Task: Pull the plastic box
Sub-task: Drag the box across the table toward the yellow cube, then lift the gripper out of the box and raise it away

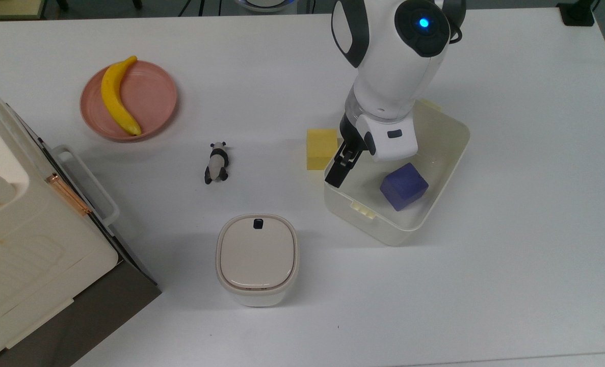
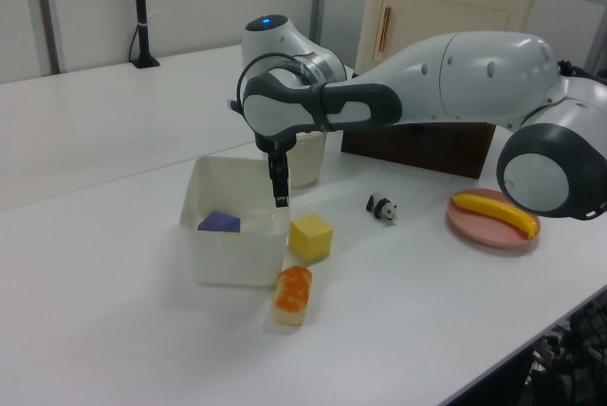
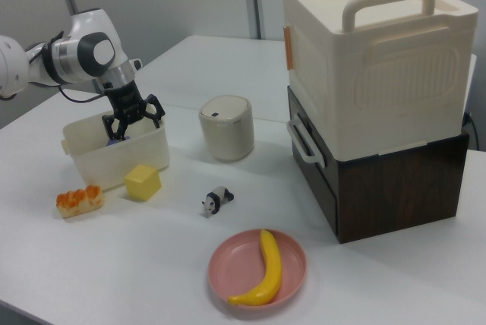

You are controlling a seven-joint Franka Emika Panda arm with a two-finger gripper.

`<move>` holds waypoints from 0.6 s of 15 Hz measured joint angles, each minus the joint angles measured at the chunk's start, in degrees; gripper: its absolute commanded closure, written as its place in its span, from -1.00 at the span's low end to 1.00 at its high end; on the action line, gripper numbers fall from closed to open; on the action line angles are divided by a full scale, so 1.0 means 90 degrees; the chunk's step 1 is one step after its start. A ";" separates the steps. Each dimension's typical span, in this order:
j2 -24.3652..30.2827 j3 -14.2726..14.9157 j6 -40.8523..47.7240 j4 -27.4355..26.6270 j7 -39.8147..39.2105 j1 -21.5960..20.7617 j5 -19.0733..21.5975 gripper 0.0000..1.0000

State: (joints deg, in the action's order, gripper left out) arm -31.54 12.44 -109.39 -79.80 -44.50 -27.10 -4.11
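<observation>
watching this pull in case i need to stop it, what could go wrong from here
The plastic box is hooked only at one corner by the end effector, so it may swivel rather than slide straight. That corner sits right against the yellow block, which could be shoved toward the panda. The purple cube lies loose inside and may slide around.
</observation>
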 measured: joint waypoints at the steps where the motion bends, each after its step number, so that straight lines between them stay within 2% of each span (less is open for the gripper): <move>1: 0.0006 0.0001 0.0031 0.0000 -0.0001 0.0000 0.0029 -1.00; 6: 0.0245 0.0001 0.0060 0.0021 0.0047 -0.0023 0.0476 -1.00; 9: 0.0507 -0.0009 0.0064 0.0037 0.0294 -0.0034 0.0565 -1.00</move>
State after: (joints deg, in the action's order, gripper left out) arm -26.98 12.36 -108.82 -79.48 -41.85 -27.40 0.97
